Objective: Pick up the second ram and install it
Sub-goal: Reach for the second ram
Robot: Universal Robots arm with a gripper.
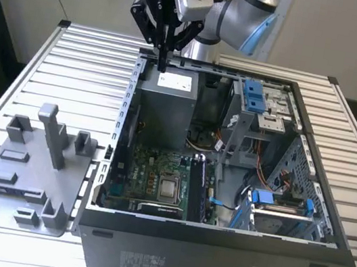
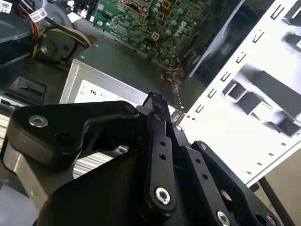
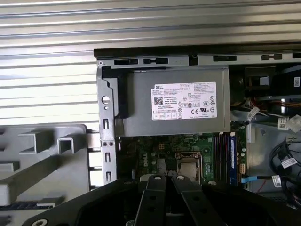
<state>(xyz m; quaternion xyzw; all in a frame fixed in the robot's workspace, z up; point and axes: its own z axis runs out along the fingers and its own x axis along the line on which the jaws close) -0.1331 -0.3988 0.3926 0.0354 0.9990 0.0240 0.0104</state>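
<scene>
1. Above the power supply, open air surrounds the gripper.
2. On the exterior view's right of the power supply, a drive cage and cables block passage.
3. Off its near side, the motherboard lies uncovered from above.

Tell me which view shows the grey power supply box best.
The first wrist view: the power supply lies whole, its labelled face square to the camera. The exterior view shows it slanted, beneath the hand. The second wrist view has it partly hidden behind the hand.

Metals and plastics we see
The table is ribbed, bright metal; the tray matt grey plastic; the power supply dull grey metal with a paper label; the hand matt black.
</scene>
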